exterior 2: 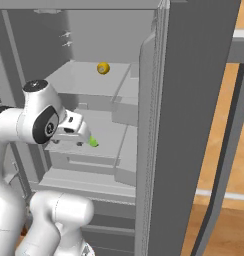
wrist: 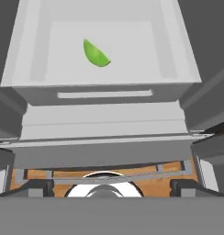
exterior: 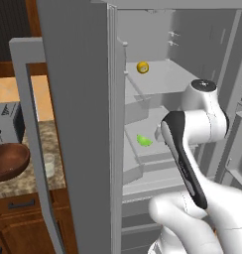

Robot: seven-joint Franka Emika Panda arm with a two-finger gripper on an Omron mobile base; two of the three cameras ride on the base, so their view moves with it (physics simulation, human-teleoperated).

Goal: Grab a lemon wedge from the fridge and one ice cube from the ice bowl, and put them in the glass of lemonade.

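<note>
The fridge stands open, its grey door swung out to the left. On a middle shelf lies the lemon wedge, a small green slice, also seen in the left base view and the right base view. My gripper hovers above and in front of that shelf, open, with nothing between its fingers; in the right base view the gripper is just left of the wedge. The ice bowl and the glass of lemonade stand on the counter left of the door. The ice cube is out of view.
A small round yellow fruit sits on the upper shelf. A toaster stands behind the bowl. The left door's long handle juts between counter and fridge. The other door stands open on the right side.
</note>
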